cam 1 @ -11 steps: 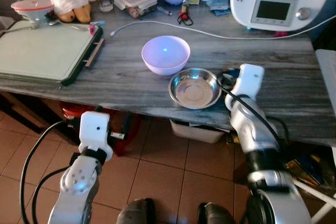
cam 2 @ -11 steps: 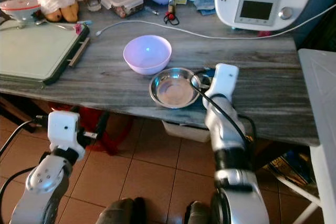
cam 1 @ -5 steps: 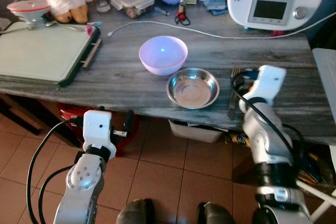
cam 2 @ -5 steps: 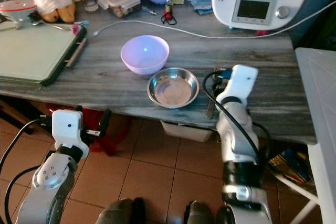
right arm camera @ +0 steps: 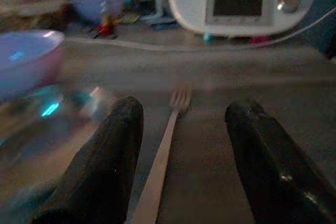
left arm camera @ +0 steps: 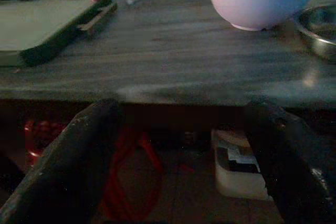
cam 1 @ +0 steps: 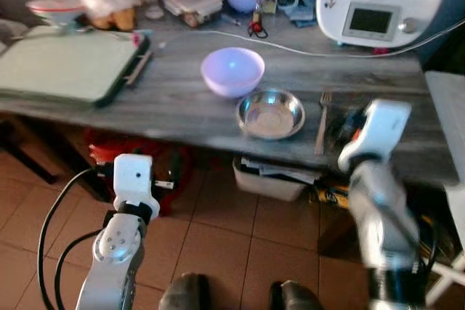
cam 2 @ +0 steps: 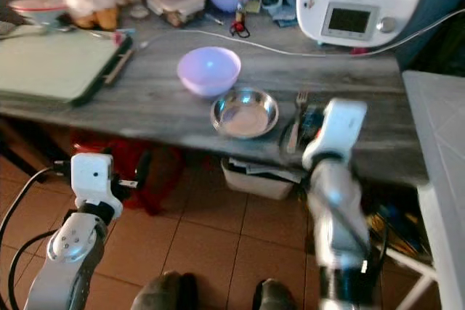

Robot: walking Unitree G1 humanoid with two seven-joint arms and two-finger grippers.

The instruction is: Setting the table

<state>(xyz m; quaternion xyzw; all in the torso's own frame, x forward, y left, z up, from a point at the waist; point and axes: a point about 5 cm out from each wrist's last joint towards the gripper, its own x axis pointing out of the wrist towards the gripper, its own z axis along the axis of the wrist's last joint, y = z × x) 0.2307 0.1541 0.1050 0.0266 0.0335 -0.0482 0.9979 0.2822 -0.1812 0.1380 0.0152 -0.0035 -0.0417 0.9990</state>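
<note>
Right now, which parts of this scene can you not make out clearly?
- Right end effector: head views show only its blurred arm; its open fingers appear in the right wrist view.
- Fork: handle end blurred in the right wrist view.
- Steel bowl: smeared there by motion.
- Clutter at the counter back: blurred.

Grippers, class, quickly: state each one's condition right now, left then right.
Left gripper: open, holding nothing, in front of the table edge.
Right gripper: open, holding nothing; the fork lies on the table to its left.

Fork [cam 1: 322,122] right of steel bowl [cam 1: 270,113], lilac bowl [cam 1: 232,71] behind-left (all on table [cam 1: 174,99]).
</note>
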